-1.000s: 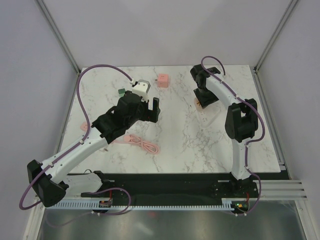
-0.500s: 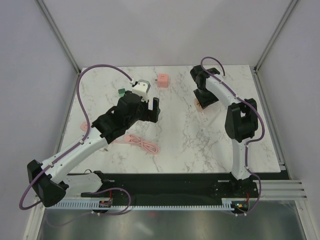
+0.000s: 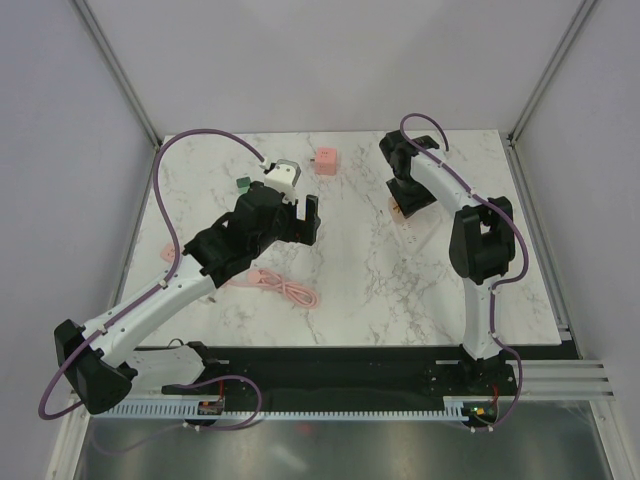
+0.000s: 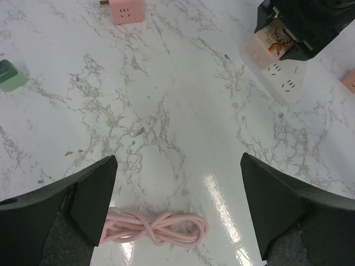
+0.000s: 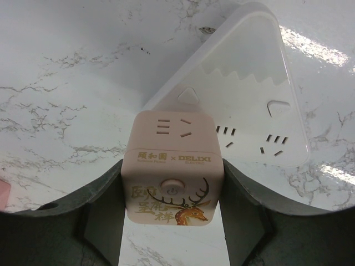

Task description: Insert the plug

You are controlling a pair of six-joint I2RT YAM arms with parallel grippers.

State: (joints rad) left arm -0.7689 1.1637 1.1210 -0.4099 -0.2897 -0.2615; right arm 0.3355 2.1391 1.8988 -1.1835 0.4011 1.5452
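Right fingers (image 5: 102,210) clamp the pink cube plug (image 5: 173,166); I see it over one end of the white power strip (image 5: 249,83), contact unclear. Left gripper (image 4: 177,159) spread wide, empty, above marble table (image 4: 183,83), near coiled pink cable (image 4: 155,228).

In my right wrist view, the pink cube plug (image 5: 173,180) carries the only print I can read. Along the top of its front face runs a short line of small Chinese characters, then a cross, then DELIXI in capitals. A finer line sits under the brand name, too small for me to make out. Lower on the same face are larger gold Chinese characters beside a gold deer drawing. The other two views give me nothing legible.
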